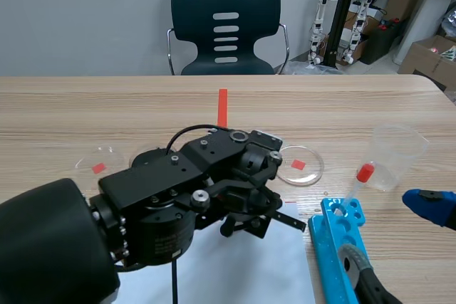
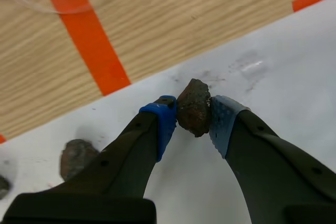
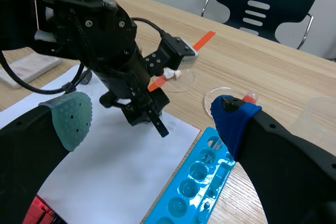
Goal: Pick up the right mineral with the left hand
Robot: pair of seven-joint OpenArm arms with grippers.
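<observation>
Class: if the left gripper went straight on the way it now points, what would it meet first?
Most likely the white paper sheet: the left gripper, shut on the brown mineral, points down at it, and nothing else lies between. How near the sheet is cannot be judged.

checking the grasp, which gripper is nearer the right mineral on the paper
Left. The left gripper is shut on the mineral, a pad pressed on each side. The right gripper stands open by the blue tube rack, well apart from the mineral.
</observation>
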